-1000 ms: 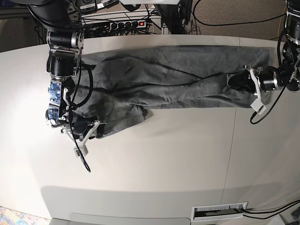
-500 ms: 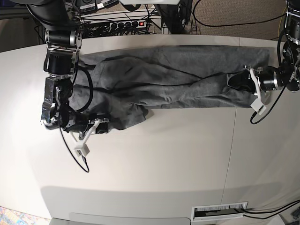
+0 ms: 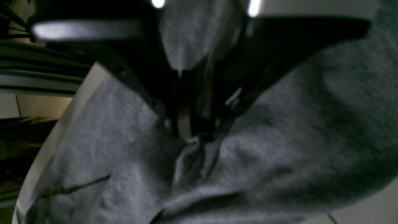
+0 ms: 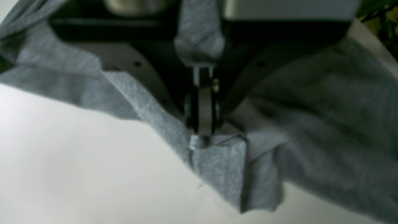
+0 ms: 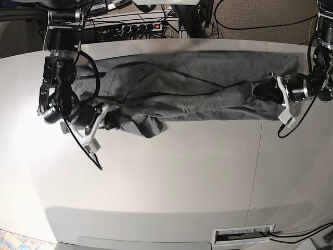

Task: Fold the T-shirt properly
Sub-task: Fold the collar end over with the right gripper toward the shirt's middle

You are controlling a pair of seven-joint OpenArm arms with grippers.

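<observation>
Across the far half of the desk (image 5: 171,177) lies the T-shirt (image 5: 192,86), stretched sideways in a long rumpled band, its grey cloth bunched into creases and one loose flap sagging toward the desk's middle. At one end of the T-shirt, the right end effector (image 5: 106,124) is clamped tight on a fold of the fabric; the right wrist view shows its jaws pressed together with a pinch of grey cloth (image 4: 214,155) caught between them and a short hemmed corner hanging just below, above bare desk surface. At the opposite end of the T-shirt, the left end effector (image 5: 265,89) sits down in the cloth; the left wrist view shows fabric (image 3: 199,155) gathered up between its dark fingers (image 3: 183,124), which are still part open and do not yet grip the T-shirt. Behind the T-shirt, past the desk's far edge, a power strip (image 5: 138,27) with a red switch lies among tangled black cables (image 5: 234,23).
</observation>
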